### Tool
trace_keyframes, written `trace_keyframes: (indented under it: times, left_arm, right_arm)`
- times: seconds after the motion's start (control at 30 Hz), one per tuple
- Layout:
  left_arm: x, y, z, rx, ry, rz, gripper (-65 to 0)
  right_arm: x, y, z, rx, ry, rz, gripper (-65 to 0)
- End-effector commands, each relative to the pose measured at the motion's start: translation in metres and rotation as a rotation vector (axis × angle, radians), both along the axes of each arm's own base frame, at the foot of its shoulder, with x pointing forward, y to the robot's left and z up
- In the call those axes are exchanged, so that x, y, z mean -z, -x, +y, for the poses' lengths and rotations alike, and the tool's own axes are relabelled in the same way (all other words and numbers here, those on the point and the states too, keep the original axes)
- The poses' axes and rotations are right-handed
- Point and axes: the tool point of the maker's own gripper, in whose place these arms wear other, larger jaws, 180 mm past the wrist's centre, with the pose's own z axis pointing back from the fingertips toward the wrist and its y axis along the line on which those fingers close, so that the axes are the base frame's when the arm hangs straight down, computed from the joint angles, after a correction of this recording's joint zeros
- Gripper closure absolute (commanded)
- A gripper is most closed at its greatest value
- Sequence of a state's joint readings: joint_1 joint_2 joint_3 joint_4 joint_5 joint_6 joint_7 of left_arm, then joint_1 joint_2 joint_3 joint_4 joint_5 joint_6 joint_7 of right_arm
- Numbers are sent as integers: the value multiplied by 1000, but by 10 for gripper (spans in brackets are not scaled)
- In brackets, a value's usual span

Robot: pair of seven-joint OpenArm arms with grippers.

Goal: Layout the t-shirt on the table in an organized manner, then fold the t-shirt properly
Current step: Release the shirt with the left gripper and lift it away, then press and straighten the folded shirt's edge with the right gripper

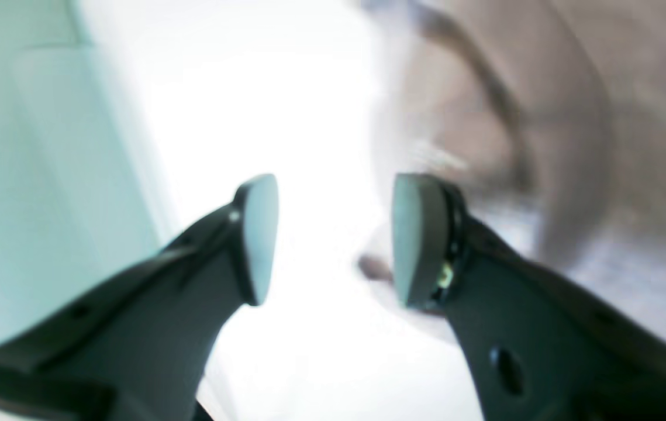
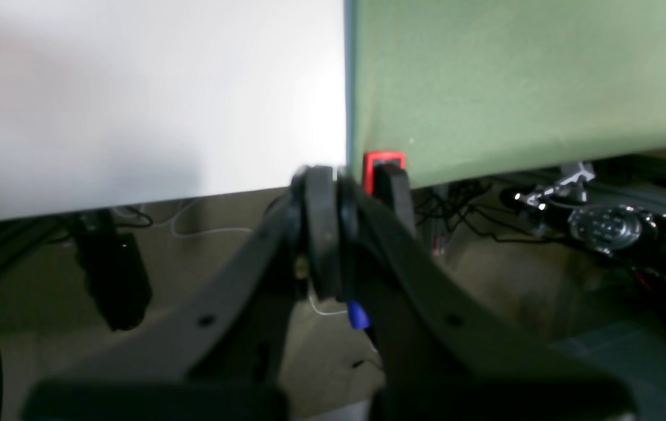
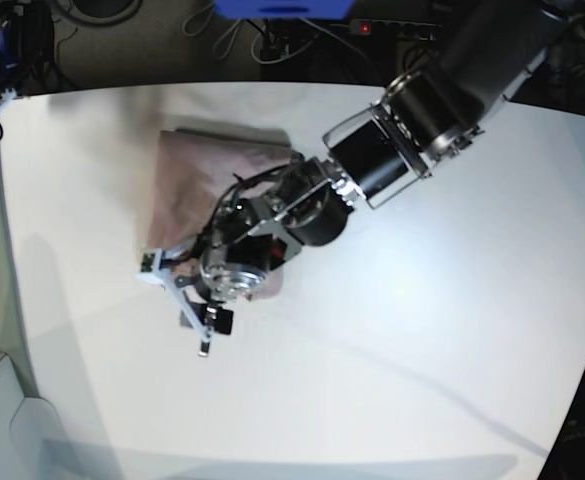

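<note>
Beyond the far side of the white work surface, the floor (image 3: pixel 172 45) lies dark, strewn with tangled cables (image 3: pixel 262 40) and a power strip (image 3: pixel 392 27) showing a small red light. The right wrist view shows a white panel (image 2: pixel 134 99) beside a dull green fabric panel (image 2: pixel 520 82), above a beige floor (image 2: pixel 204 257) with more black wires (image 2: pixel 461 216).

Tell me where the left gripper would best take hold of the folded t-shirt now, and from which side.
Probably the near edge of the t-shirt, under the left gripper. The shirt lies as a compact folded stack on the table, so only its edges can be pinched. The left gripper's jaws stand open and empty, with fabric beside one pad in the wrist view. Come from above, at the table side of that edge.
</note>
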State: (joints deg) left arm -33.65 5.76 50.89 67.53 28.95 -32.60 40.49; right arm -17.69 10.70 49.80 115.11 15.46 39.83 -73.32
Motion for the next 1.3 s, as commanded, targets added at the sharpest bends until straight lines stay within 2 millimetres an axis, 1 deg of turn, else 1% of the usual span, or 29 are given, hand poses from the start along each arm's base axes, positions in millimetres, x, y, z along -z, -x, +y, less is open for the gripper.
trace_keyframes:
  times: [0.0, 0.1, 0.17, 0.2, 0.23, 0.37, 0.43, 0.5, 0.53, 0.6, 0.63, 0.7, 0.77, 0.87, 0.93, 1.0, 1.13, 1.23, 1.27]
  left_arm:
    - [-27, -10, -10, 3, 48, -53, -304]
    - [-45, -15, -10, -13, 99, -76, -304]
    - [-53, -17, -9, -25, 128, -83, -304]
    - [-54, -16, -8, -34, 142, -79, -304]
    - [-57, -20, 0, -60, 150, -82, -304]
    - [-67, -44, 56, -239, 173, -90, -301]
    - [-63, -53, 95, -356, 192, -75, -279]
    - [-63, -57, 137, -481, 229, -67, -199]
    - [-62, -57, 157, -539, 243, -64, -147]
    - [-57, -51, 193, -639, 264, -57, -26]
    - [-54, -44, 209, -684, 268, -55, 0]
    - [-52, -31, 240, -758, 267, -62, -8]
    - [-49, -11, 265, -819, 261, -71, -1]
    - [-43, 25, 307, -927, 239, -73, 0]
    - [-35, 53, 334, -1002, 222, -63, -1]
    - [-24, 78, 354, -1063, 200, -41, -1]
    - [-12, 118, 387, -1164, 153, -14, -1]
    - [1, 149, 405, -1226, 105, 30, -1]
    - [6, 157, 408, -1236, 91, 47, -1]
  right_arm:
    - [-9, -4, -4, -14, 26, -20, 0]
    - [-6, -3, 0, -9, 13, -20, 0]
    - [-5, -3, 0, -8, 10, -20, 0]
    - [-5, -3, 1, -9, 10, -19, 0]
    - [-5, -3, 1, -9, 10, -19, 0]
    - [-3, -6, 5, -4, -7, -34, 0]
    - [-5, -15, 7, -1, -13, -62, 0]
    - [-3, -22, 15, 4, -40, -88, 0]
    - [-4, -30, 20, -5, -51, -106, 0]
    - [-5, -49, 35, -54, -71, -128, 0]
    - [-4, -59, 45, -94, -84, -132, 0]
    - [1, -77, 73, -175, -121, -137, 0]
    - [4, -92, 102, -249, -162, -146, 0]
    - [9, -107, 148, -355, -230, -157, 0]
    - [12, -113, 181, -432, -277, -155, 0]
    - [15, -116, 212, -507, -317, -148, 0]
    - [13, -119, 262, -643, -370, -145, 0]
    - [11, -118, 292, -704, -413, -152, 0]
    - [10, -118, 301, -720, -426, -154, 0]
